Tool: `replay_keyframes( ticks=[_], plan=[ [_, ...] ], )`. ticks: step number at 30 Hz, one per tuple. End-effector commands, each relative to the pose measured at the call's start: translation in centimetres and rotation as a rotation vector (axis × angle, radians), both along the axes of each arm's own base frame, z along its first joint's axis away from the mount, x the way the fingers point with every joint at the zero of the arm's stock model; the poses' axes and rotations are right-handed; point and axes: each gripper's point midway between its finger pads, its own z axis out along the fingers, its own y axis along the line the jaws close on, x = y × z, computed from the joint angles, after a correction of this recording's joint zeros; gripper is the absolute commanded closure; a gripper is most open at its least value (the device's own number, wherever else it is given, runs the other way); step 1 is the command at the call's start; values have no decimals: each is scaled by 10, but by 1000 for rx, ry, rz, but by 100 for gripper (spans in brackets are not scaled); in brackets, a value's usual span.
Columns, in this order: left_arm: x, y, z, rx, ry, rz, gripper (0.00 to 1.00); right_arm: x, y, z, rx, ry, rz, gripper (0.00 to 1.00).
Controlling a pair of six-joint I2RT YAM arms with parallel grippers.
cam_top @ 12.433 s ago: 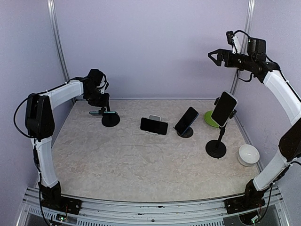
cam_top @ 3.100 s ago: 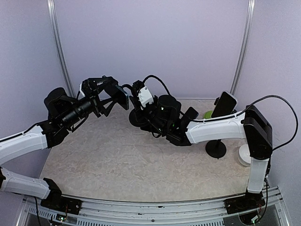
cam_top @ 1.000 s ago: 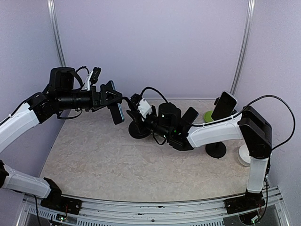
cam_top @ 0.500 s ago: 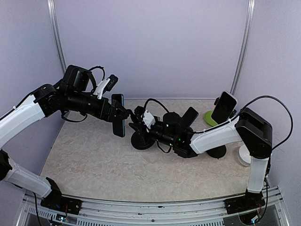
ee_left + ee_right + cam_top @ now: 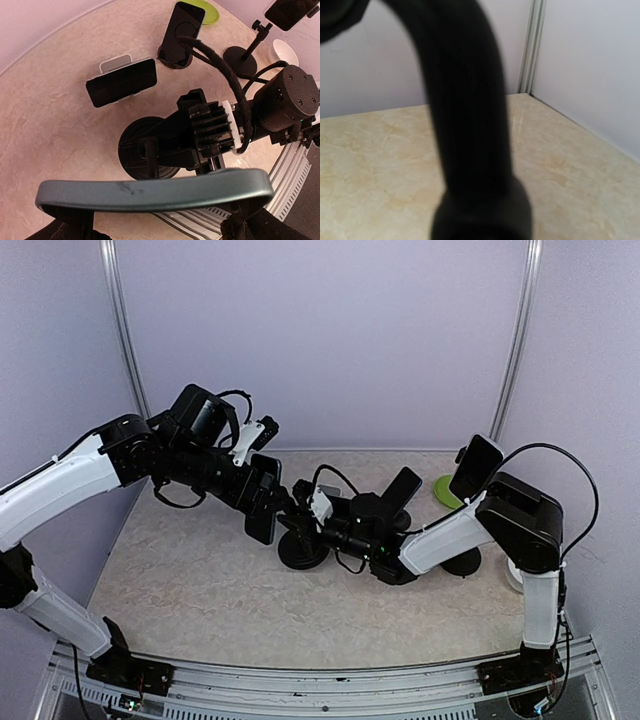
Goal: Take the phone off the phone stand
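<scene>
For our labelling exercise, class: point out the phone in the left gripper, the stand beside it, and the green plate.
phone [image 5: 155,192]: left wrist view, on its long side edge.
stand [image 5: 300,556]: top view, on its round base.
green plate [image 5: 211,14]: left wrist view, on its bare surface.

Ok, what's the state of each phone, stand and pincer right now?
Teal phone: off its stand, held midair.
Black stand: empty, neck gripped.
Left pincer: shut on teal phone.
Right pincer: shut on black stand.
Landscape phone: docked on white stand.
Leaning phone: docked on round stand.
Tall-stand phone: mounted.
</scene>
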Motion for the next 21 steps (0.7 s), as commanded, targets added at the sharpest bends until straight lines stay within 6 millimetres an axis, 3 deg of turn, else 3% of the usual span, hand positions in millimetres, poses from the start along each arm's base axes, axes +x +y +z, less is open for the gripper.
replay_keyframes(
  ticks=[1, 4, 7, 12, 16, 21],
  plan=[
    [3, -25, 35, -98, -112, -50, 69, -31, 15, -21, -21, 2, 140, 100],
    [4, -26, 25, -99, -87, -35, 69, -31, 10, -30, -19, 6, 121, 94],
    [7, -27, 17, -104, -74, -13, 70, -30, 8, -37, -24, 9, 108, 75],
    [12, -28, -1, -136, -53, 45, 71, -32, 7, -47, -39, 5, 118, 54],
    [15, -26, -1, -174, -80, 84, 71, -36, 3, -53, -52, 11, 128, 33],
    [10, -19, -4, -201, -112, 83, 70, -43, -8, -50, -75, 3, 119, 24]
  ],
)
